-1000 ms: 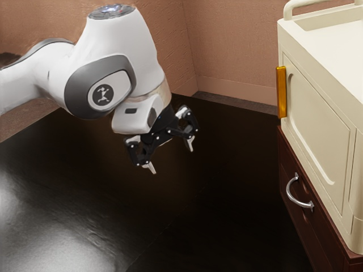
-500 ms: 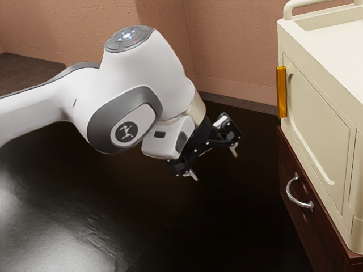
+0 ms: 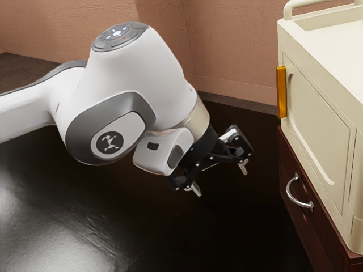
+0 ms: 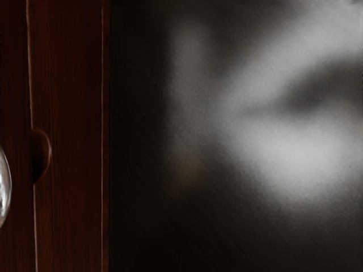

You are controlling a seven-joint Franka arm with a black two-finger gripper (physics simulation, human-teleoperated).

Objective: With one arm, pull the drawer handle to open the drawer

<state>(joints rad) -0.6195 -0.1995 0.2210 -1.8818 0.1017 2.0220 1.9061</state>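
Tool (image 3: 220, 180) open, nothing between fingertips; handle (image 3: 297, 192) well apart from it; drawer (image 3: 307, 216) closed

dark red-brown wooden drawer (image 3: 311, 225): shut, upright front, low in cream box-shaped cabinet (image 3: 319, 124) | curved, shiny silver metal handle (image 3: 288, 193): both ends fixed to drawer front, bowed outward, near its upper edge

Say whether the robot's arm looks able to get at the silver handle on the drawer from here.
Probably yes: the open gripper hangs short of the handle, with nothing visible between them, and the handle stands out from the dark red drawer front.
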